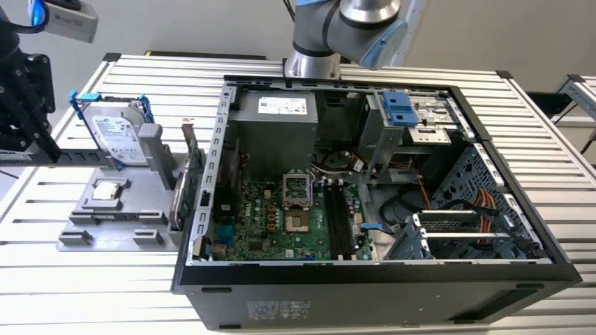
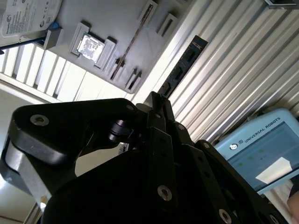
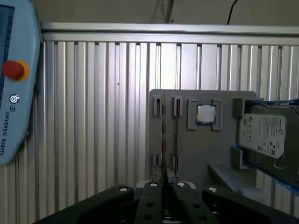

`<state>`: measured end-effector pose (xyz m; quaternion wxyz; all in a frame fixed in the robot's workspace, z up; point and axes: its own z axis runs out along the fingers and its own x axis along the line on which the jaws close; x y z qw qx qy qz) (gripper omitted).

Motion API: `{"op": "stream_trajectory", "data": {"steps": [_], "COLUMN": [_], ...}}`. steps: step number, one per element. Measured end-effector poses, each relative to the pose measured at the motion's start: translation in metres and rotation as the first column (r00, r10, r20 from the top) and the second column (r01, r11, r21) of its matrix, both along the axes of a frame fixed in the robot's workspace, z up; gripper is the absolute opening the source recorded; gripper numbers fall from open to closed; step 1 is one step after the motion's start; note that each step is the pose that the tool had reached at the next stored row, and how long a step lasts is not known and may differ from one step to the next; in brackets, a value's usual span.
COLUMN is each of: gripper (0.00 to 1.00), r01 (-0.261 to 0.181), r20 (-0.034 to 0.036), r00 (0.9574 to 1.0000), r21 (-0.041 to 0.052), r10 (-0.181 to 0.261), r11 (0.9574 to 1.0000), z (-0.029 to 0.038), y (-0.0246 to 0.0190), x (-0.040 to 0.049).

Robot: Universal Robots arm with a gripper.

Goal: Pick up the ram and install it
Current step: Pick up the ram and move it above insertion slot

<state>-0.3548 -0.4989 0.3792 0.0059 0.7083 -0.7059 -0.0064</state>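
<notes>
Early stage of the ram installation; the ram has been picked up but not yet installed. In the first wrist view the ram (image 3: 162,135) is held in the gripper, clear of the grey holder (image 3: 196,154), and the pair of slots along the holder's edge farthest from the hard drive (image 3: 266,133) is empty; a second thin board (image 3: 176,135) stands in the neighbouring slots, and the processor (image 3: 205,114) sits between these boards and the drive. The holder lies on the slatted table (image 3: 93,116); in the exterior view it sits just beside the open computer case (image 1: 373,271), on the exterior view's left.

The gripper (image 3: 164,179) hangs clear of the holder, lined up with the ram's length; its fingers (image 3: 154,191) are closed on the ram, which sticks out from the fingertips. Judged from this, the pick has been made, and only installation is outstanding; the long dark memory slots (image 1: 333,223) on the motherboard (image 1: 270,216) look unoccupied, though their detail is hard to read.

Appearance of the ram: seen edge-on, it reads as a slim, straight, brownish line, much longer than it is thick; in the second wrist view a face shows, dark with a row of chips; it looks upright in the gripper, not tilted.
</notes>
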Motion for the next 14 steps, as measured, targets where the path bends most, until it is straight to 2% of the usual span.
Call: {"op": "stream_trajectory", "data": {"steps": [3,14], "gripper": [0.00,0.00], "r01": [0.000,0.002], "r20": [-0.0001,0.0000], "r00": [1.0000,1.0000], "r21": [-0.0001,-0.0002], "r10": [0.000,-0.002], "r11": [1.0000,1.0000], "z": [0.0020,0.0021], "y": [0.0000,0.0000], "x": [0.0000,0.0022]}}
